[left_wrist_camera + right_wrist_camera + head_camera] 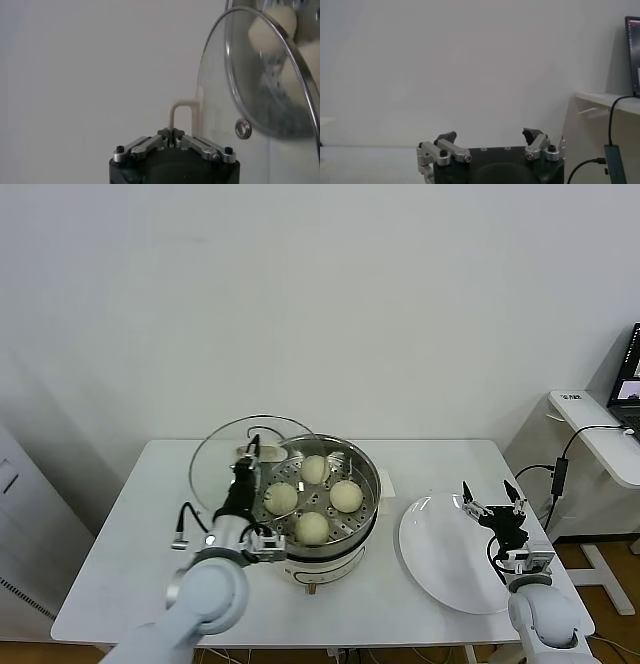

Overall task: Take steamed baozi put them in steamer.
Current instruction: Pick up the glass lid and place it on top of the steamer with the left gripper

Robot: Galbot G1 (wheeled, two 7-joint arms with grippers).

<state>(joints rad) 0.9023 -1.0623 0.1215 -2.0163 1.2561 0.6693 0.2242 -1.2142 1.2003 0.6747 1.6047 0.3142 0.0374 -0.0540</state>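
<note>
White table (120,534), left gripper (252,452) fingers pinching glass lid (225,454) handle, right gripper (492,496) fingers spread, empty.

a lab or test room rather than a kitchen: a plain white tabletop (120,564) stands against a bare white wall (300,304), and at the right edge of the frame a side desk (600,434) carries a lit monitor (630,374) with trailing black cables (560,469).

Pale grey rounded arms, black wrists, left gripper (254,446) and right gripper (490,499) black with silver screwed finger links, thin black cables
</note>
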